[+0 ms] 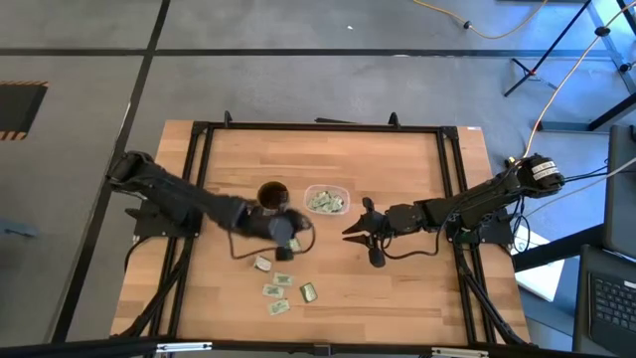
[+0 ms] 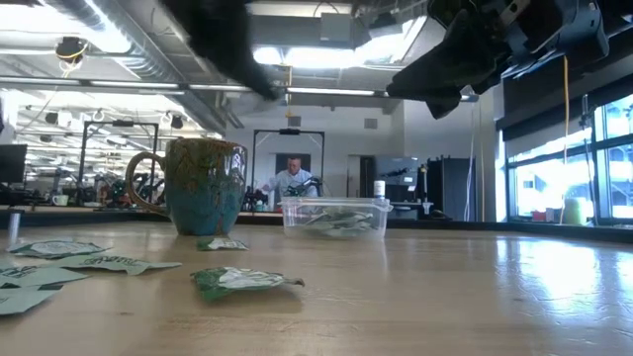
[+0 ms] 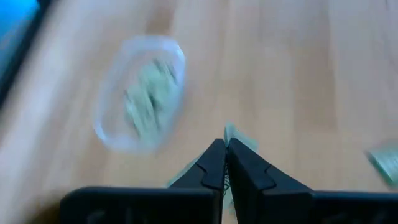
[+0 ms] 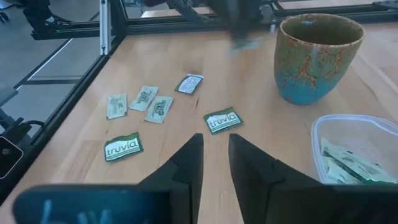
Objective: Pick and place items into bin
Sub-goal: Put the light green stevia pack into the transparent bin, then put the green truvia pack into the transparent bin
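My left gripper (image 1: 291,237) hovers near the brown-and-teal mug (image 1: 272,196) and is shut on a pale green packet (image 3: 232,134). The clear bin (image 1: 326,201) stands right of the mug with several packets inside; the left wrist view shows the bin (image 3: 142,93) ahead of the fingers. Several more packets (image 1: 283,279) lie flat on the wood toward the near edge, and the right wrist view shows these loose packets (image 4: 222,121) too. My right gripper (image 1: 355,227) is open, raised right of the bin and touching nothing. My left gripper pinches the packet between its two fingers (image 3: 214,163). One green edge (image 3: 234,133) sticks out past the fingertips and another bit (image 3: 186,175) shows beside them. The fingers point down at a slant. The picture is blurred, so which part of the packet they have cannot be told.
The mug (image 2: 203,183) and the bin (image 2: 336,216) stand close together mid-table. A black frame rail (image 1: 318,127) runs around the table. Bare wood lies right of the bin (image 1: 417,288). A person (image 2: 292,178) sits far off in the room behind.
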`<act>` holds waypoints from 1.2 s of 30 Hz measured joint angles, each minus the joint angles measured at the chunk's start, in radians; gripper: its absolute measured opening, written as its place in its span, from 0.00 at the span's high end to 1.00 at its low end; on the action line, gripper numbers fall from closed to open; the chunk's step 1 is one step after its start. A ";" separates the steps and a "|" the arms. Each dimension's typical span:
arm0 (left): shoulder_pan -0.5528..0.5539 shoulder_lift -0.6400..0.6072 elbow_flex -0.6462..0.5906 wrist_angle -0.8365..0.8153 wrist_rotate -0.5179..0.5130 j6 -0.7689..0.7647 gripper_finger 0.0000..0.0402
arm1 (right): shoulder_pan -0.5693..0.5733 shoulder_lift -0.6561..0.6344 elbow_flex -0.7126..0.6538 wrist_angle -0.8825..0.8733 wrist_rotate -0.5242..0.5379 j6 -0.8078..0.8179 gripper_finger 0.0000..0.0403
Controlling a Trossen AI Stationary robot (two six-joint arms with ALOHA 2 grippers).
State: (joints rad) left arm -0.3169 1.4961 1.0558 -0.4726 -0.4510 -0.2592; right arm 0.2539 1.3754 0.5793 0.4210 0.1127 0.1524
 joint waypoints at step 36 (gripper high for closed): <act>0.379 0.243 0.004 0.358 0.274 0.357 0.80 | 0.000 0.000 0.000 -0.053 0.000 0.022 0.80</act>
State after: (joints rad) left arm 0.0623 1.7393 1.0595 -0.1146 -0.1768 0.0979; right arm 0.2535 1.3758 0.5797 0.3677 0.1127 0.1747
